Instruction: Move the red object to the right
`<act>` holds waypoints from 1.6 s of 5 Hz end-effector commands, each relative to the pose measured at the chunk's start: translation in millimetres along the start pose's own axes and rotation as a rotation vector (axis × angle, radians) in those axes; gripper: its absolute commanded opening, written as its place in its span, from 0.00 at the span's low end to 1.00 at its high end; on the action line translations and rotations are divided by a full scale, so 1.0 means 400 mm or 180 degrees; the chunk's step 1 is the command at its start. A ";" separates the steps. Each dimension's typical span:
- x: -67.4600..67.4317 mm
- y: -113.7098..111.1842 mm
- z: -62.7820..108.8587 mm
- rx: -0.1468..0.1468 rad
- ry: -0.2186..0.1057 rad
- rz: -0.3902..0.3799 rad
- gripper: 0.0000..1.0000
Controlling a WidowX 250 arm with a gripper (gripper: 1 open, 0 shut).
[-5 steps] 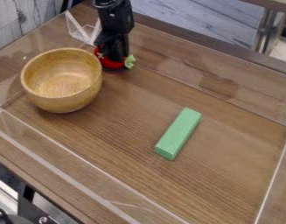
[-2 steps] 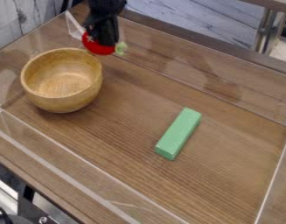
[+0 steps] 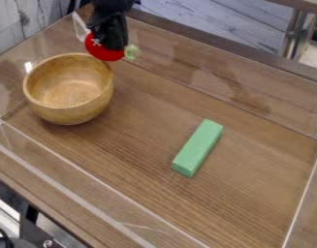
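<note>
Camera view: the claw [image 3: 109, 43] pinches the red object [image 3: 107, 51], lifted clear of the table [image 3: 238, 107].

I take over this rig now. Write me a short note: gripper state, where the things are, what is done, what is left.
Gripper: shut on the red object, holding it in the air above the table, at the far left.
Wooden bowl: just in front of the gripper, on the left.
Green block: flat on the table, toward the right.
Done: the red object is grasped and off the table.
Left: carry it to the right, set it down, release.
</note>
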State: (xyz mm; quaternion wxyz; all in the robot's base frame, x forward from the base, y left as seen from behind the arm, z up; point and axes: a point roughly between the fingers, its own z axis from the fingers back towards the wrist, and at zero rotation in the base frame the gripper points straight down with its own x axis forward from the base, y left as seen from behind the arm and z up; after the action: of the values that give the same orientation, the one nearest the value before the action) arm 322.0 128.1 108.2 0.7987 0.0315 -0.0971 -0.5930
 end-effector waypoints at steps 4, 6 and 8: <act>0.236 -0.079 0.081 0.0127 -0.0151 -0.0167 0.00; 0.430 -0.197 0.044 0.0067 -0.0184 -0.0019 0.00; 0.549 -0.279 -0.018 -0.0081 -0.0219 0.0007 0.00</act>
State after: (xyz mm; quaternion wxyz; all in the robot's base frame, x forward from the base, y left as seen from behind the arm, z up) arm 275.3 -113.7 99.1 0.7977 -0.0045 -0.1001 -0.5946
